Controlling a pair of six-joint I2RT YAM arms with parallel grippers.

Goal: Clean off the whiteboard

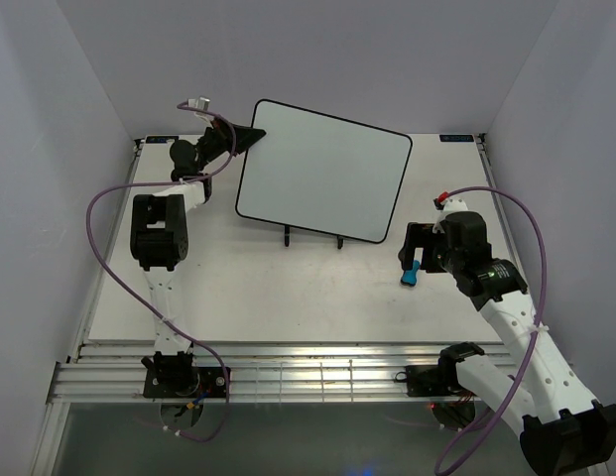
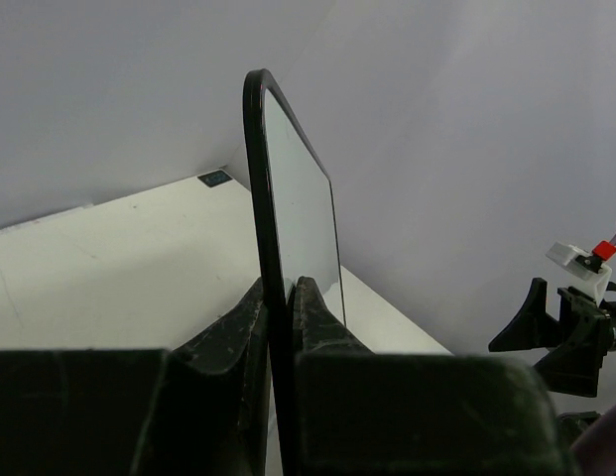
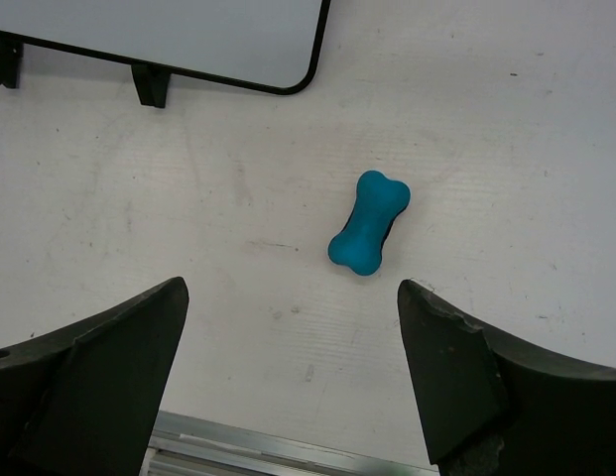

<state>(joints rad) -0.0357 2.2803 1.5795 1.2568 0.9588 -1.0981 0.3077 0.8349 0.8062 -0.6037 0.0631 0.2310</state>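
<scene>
The whiteboard (image 1: 322,171) stands tilted on a black wire stand (image 1: 312,236) at the back middle of the table; its white face shows no writing. My left gripper (image 1: 250,140) is shut on the board's upper left edge, and in the left wrist view the thin black rim (image 2: 260,188) runs up between the two fingers (image 2: 312,317). A small blue bone-shaped eraser (image 3: 369,222) lies flat on the table, also visible beside the right arm (image 1: 412,272). My right gripper (image 3: 293,307) hangs open above the table, just short of the eraser, nothing between its fingers.
The whiteboard's lower right corner (image 3: 288,69) and a foot of the stand (image 3: 149,84) show at the top of the right wrist view. The table's metal front rail (image 3: 268,451) runs below the right gripper. White walls enclose the table on three sides.
</scene>
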